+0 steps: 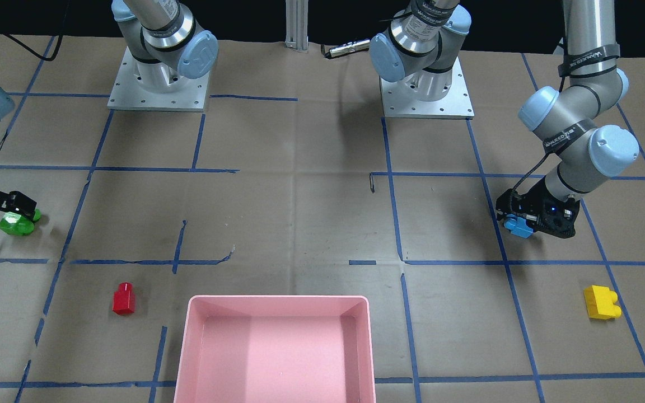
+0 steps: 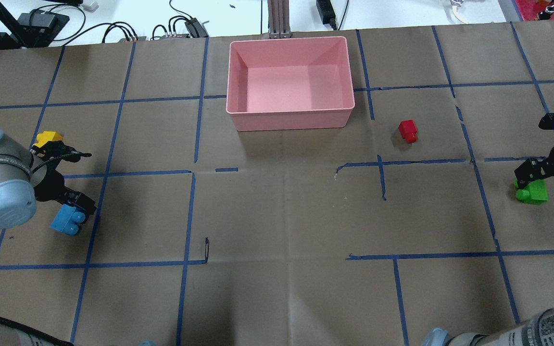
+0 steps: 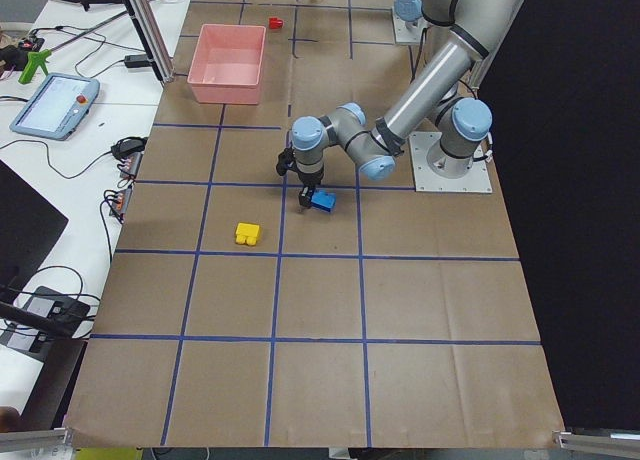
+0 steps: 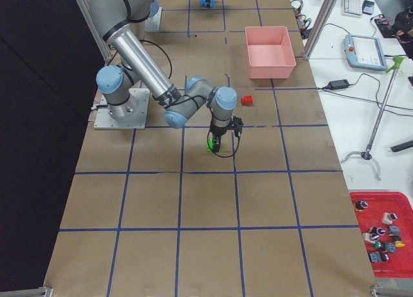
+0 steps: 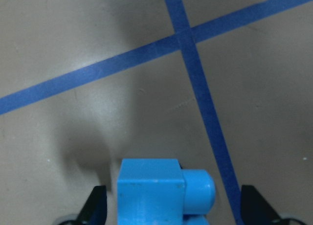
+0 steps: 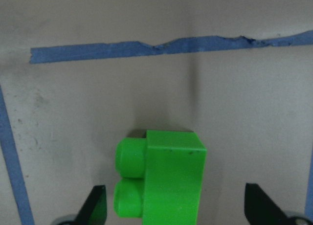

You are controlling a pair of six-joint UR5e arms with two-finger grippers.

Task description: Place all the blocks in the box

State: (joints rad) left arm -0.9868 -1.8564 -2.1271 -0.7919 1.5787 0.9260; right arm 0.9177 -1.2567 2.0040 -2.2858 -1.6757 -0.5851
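The light-blue brick point(image 1: 518, 228) lies on the table between the spread fingers of my left gripper point(image 1: 526, 219). In the left wrist view the brick point(image 5: 156, 193) sits between two dark fingertips point(image 5: 98, 205), which stand clear of it; the gripper is open. The green brick point(image 1: 17, 224) lies between the open fingers of my right gripper point(image 1: 20, 208), and the right wrist view shows gaps on both sides of the brick point(image 6: 166, 181). The red brick point(image 1: 124, 298) and the yellow brick point(image 1: 601, 302) lie free on the table. The pink box point(image 1: 277, 300) is empty.
The box point(image 2: 291, 111) stands at the table's far middle edge, the red brick point(image 2: 408, 130) to its right, the yellow brick point(image 2: 47, 139) far left by my left arm. Blue tape lines grid the brown paper. Cables and devices lie beyond the far edge.
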